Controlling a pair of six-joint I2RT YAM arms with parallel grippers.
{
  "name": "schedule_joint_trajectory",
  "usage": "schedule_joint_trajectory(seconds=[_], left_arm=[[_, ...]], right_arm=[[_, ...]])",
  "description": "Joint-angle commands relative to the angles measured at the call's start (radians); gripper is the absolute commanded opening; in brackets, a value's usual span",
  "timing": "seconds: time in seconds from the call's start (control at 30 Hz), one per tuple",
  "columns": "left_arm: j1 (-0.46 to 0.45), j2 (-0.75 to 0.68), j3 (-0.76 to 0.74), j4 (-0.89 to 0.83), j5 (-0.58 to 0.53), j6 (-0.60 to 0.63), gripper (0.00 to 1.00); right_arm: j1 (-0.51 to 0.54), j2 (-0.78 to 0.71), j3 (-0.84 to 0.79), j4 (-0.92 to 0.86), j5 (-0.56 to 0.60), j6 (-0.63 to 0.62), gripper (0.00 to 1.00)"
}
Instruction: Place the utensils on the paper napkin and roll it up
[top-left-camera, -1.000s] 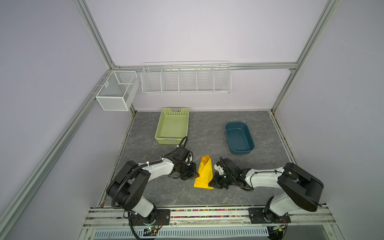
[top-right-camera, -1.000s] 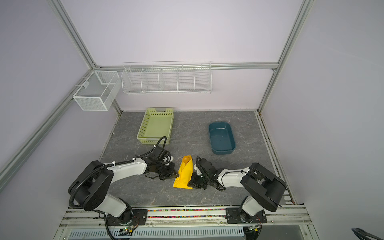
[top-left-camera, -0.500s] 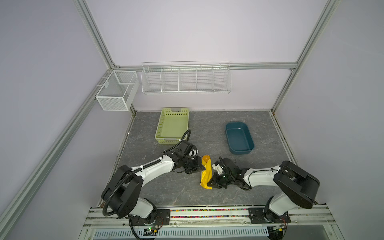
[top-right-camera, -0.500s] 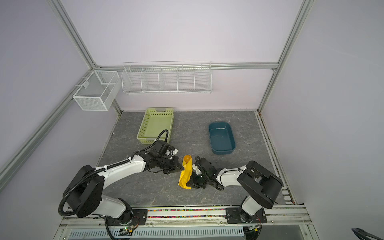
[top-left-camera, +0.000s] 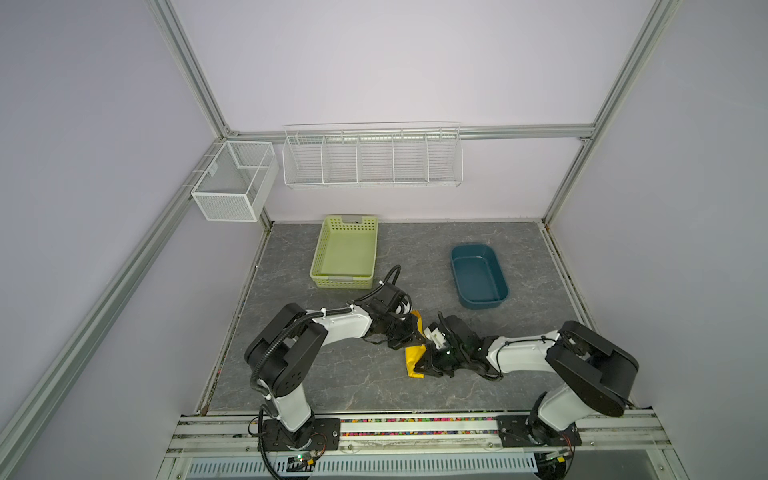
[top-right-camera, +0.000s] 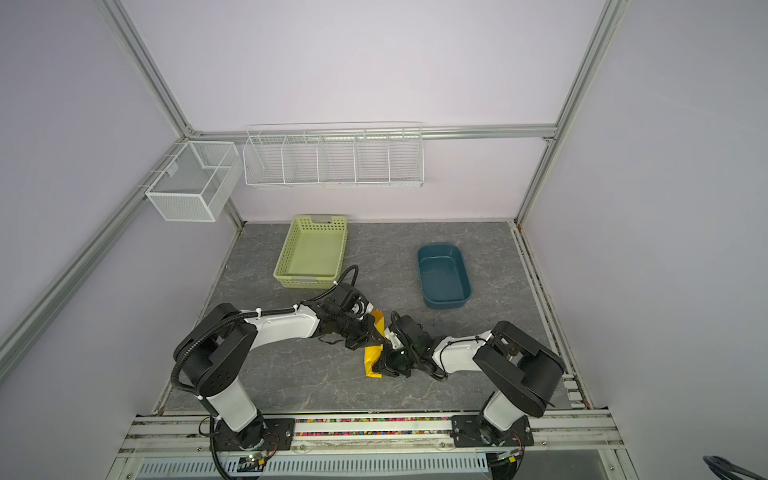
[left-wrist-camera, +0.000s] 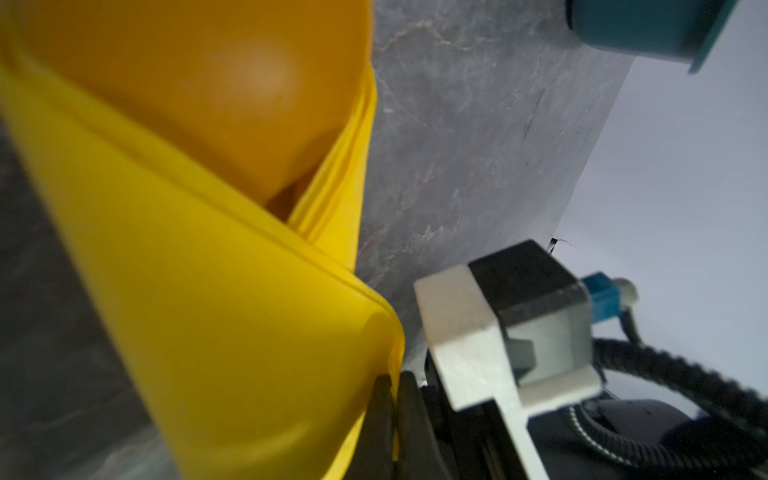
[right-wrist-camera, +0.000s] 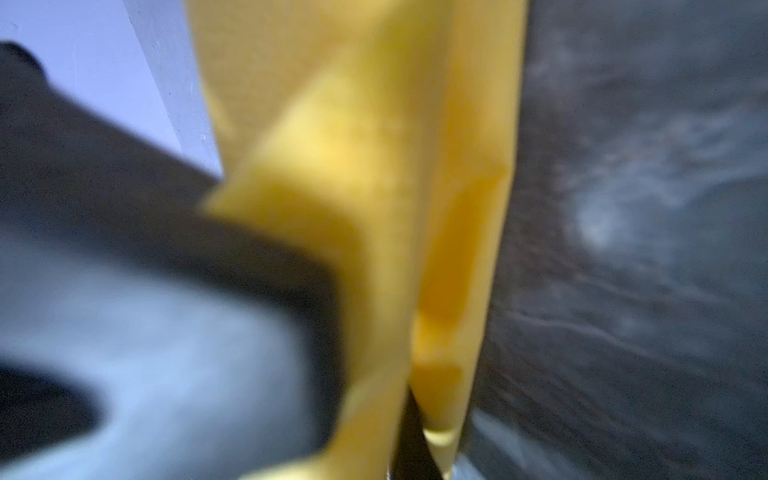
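The yellow paper napkin (top-left-camera: 412, 360) (top-right-camera: 370, 360) lies folded into a narrow strip on the grey table between my two grippers. An orange-brown rounded utensil bowl (left-wrist-camera: 249, 83) shows inside its open far end; the rest of the utensils is hidden in the paper. My left gripper (top-left-camera: 418, 340) (top-right-camera: 376, 340) reaches across the strip and is shut on the napkin's (left-wrist-camera: 232, 332) folded-over edge, with yellow paper pinched between the black fingertips (left-wrist-camera: 384, 415). My right gripper (top-left-camera: 424, 368) (top-right-camera: 381, 369) is shut on the napkin's (right-wrist-camera: 374, 166) near part, low on the table.
A green basket (top-left-camera: 343, 283) stands behind the left arm and a dark blue tub (top-left-camera: 481, 303) at the back right. White wire racks (top-left-camera: 372, 160) (top-left-camera: 232, 183) hang on the back wall. The two wrists are almost touching.
My left gripper has moved right across the napkin with its edge, and the yellow shape has gone from a wide wedge to a narrow strip. The right gripper has stayed in place.
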Motion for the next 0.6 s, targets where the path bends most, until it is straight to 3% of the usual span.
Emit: schedule_joint_trajectory(seconds=[0.0, 0.13, 0.27, 0.33, 0.57], left_arm=[[-0.003, 0.050, 0.029, 0.072, 0.020, -0.028, 0.00], [-0.005, 0.115, 0.038, 0.089, 0.034, -0.013, 0.00], [-0.007, 0.158, 0.033, 0.088, 0.048, 0.024, 0.00], [-0.006, 0.169, 0.033, 0.067, 0.047, 0.049, 0.00], [-0.006, 0.186, 0.028, 0.069, 0.056, 0.063, 0.00]], right_arm=[[-0.007, 0.009, -0.020, -0.031, 0.024, 0.002, 0.07], [-0.006, -0.015, -0.017, -0.063, 0.034, -0.007, 0.08], [-0.005, -0.058, -0.017, -0.123, 0.051, -0.001, 0.16], [-0.006, -0.107, -0.014, -0.187, 0.077, 0.002, 0.23], [-0.022, -0.279, 0.008, -0.397, 0.161, 0.011, 0.30]])
